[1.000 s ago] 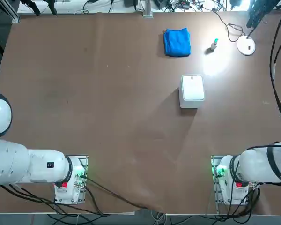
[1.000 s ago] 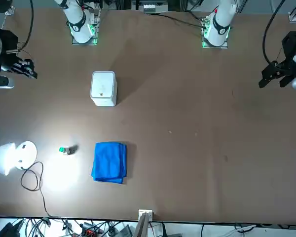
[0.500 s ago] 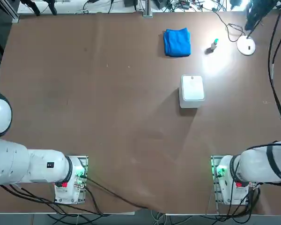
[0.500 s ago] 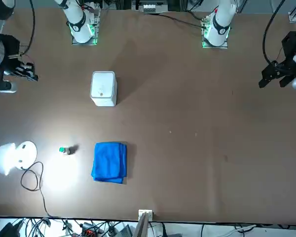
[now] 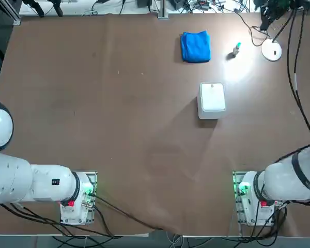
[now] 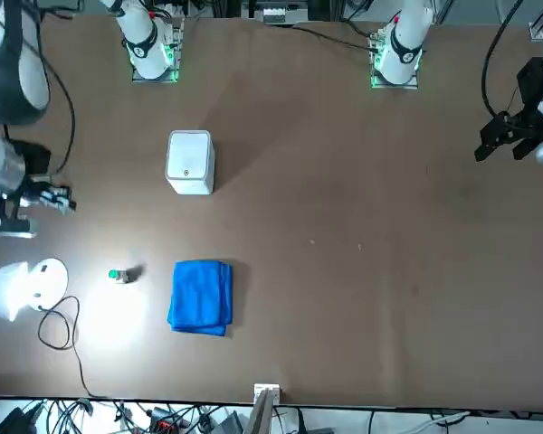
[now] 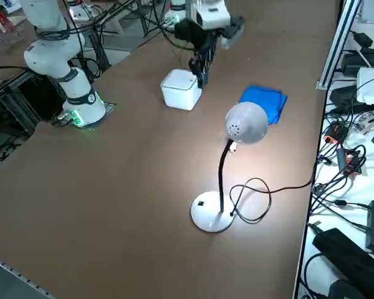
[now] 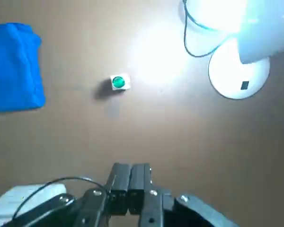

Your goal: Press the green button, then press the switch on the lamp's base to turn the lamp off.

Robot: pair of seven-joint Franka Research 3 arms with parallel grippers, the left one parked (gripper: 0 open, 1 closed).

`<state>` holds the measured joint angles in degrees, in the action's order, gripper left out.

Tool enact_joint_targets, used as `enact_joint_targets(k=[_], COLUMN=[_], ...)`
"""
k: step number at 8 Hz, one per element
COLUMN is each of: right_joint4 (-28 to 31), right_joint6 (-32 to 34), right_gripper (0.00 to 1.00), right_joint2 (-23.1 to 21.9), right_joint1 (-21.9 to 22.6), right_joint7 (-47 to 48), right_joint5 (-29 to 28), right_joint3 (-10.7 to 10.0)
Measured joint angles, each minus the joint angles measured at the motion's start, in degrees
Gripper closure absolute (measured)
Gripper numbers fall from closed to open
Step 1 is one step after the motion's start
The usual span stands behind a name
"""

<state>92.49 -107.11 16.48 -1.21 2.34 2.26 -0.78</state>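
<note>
We see one container-like thing on the brown worktop [image 5: 119, 113], a white rounded-square box [image 5: 212, 99] with its top closed, so whatever is inside is hidden from us. Beyond it, toward the far edge, a folded blue cloth [image 5: 195, 46] lies flat, and just to the right of it in the overhead view sits the green button [image 5: 237, 48], a pale stub with a green cap; in the wrist view the cap [image 8: 118, 82] faces straight up at the camera, so its short axis stands upright on the worktop. Further right, near the corner, the lamp's base [image 5: 272, 50] rests flat as a white disc with a small dark switch [image 8: 244, 85] on top. From the side we see the lamp [image 7: 246, 124] rise on a thin black stem that bends so its round head tips down toward the worktop, lit, throwing a bright patch around the button. A black cord [image 7: 262, 196] loops off the base toward the worktop's edge. The right claw [image 8: 131, 176] hangs above the worktop, clenched on nothing, fingers pressed together, between the box and the button.
</note>
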Motion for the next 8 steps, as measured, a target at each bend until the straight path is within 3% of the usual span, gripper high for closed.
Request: enact_joint_targets(k=[2,5,8], right_joint4=[0.0,-0.2,-0.3], right_joint6=[-9.1,-21.0,-24.8], right_gripper=[0.99,0.99,0.99], right_joint2=[6.5,12.7,16.7], right_joint1=[-0.2,1.3,1.9], right_joint7=[1.8,7.1,9.1], right_joint5=[0.0,0.0,0.0], right_joint3=[0.0,0.7,0.7])
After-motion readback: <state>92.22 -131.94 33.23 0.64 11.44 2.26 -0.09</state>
